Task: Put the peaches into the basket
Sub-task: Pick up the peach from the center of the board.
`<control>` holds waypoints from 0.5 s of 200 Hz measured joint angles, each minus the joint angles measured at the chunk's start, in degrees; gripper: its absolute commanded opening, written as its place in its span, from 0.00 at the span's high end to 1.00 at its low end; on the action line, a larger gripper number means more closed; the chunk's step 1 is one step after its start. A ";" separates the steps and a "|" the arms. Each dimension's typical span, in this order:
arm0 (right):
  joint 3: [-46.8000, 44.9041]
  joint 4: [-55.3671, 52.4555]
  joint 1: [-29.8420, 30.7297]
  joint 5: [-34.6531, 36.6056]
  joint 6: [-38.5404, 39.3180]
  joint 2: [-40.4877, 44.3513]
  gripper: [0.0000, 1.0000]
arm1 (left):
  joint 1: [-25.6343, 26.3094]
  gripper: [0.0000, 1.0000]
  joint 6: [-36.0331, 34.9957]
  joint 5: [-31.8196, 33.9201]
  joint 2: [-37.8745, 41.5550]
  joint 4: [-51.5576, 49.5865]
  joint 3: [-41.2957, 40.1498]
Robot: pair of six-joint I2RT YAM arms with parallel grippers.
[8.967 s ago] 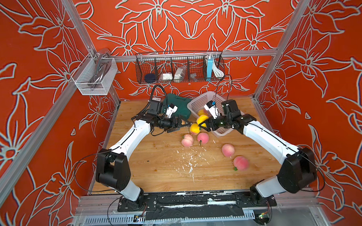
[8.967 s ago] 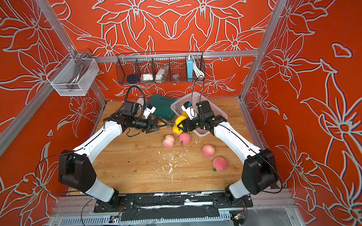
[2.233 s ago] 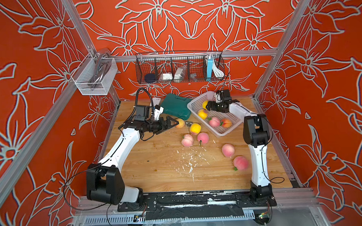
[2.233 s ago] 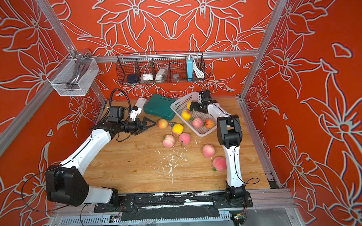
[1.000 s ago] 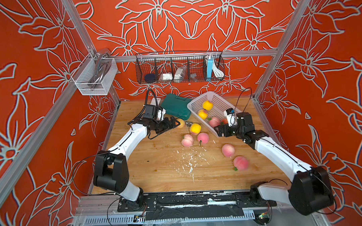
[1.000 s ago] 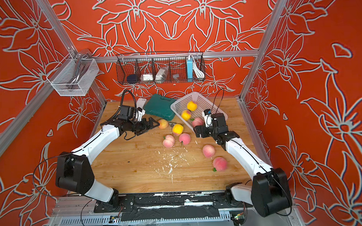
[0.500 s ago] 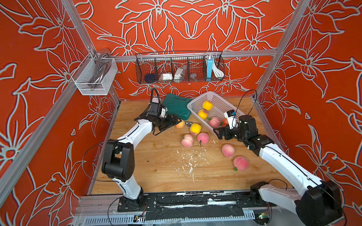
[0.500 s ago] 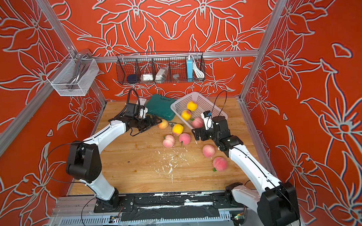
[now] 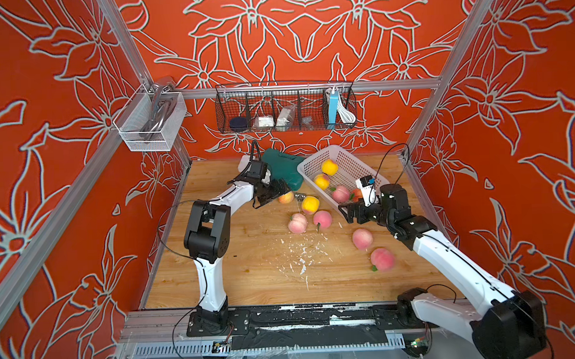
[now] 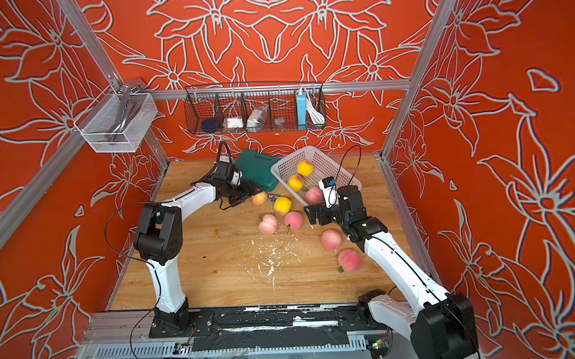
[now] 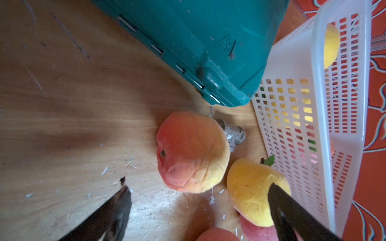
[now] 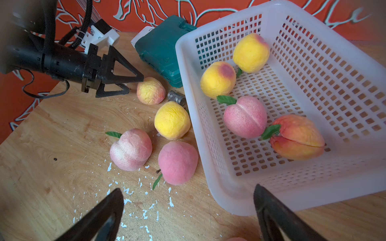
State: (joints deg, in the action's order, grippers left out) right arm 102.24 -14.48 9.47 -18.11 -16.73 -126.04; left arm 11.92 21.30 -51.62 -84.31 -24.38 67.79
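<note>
The pale basket (image 9: 347, 153) stands at the back right and holds several peaches, among them a yellow one (image 9: 329, 167) and a pink one (image 12: 244, 116). Several more lie on the wood. An orange-blushed peach (image 11: 192, 152) lies just ahead of my left gripper (image 11: 198, 186), which is open and empty. Beside it lies a yellow peach (image 9: 310, 204). Two pink peaches (image 9: 297, 223) sit mid-table and two more (image 9: 362, 239) lie under my right arm. My right gripper (image 12: 188, 189) hovers open and empty by the basket's near corner.
A green case (image 9: 284, 167) lies against the basket's left side, with a small metal fitting (image 11: 234, 133) between it and the peaches. White crumbs (image 9: 302, 255) litter the middle. A black wire rack (image 9: 285, 109) and a white mesh bin (image 9: 151, 121) hang on the walls.
My left gripper has edged closer to the orange-blushed peach as its arm folded. My right gripper has all but stopped by the basket's near corner. No peach has moved.
</note>
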 measured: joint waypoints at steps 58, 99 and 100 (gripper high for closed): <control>1.31 1.38 0.00 -1.27 -2.80 -2.03 0.27 | -0.46 0.03 0.00 0.00 -0.13 0.07 -0.02; 1.60 1.33 0.00 -1.46 -3.93 -3.43 0.27 | -0.63 0.03 -0.02 0.00 -0.20 0.20 -0.20; 1.62 1.33 0.00 -1.46 -3.96 -3.48 0.27 | -0.63 0.03 -0.02 0.00 -0.20 0.20 -0.22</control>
State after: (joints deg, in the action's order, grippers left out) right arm 103.85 -13.15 9.47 -19.57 -20.69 -129.51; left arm 11.29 21.28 -51.62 -84.51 -24.18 67.57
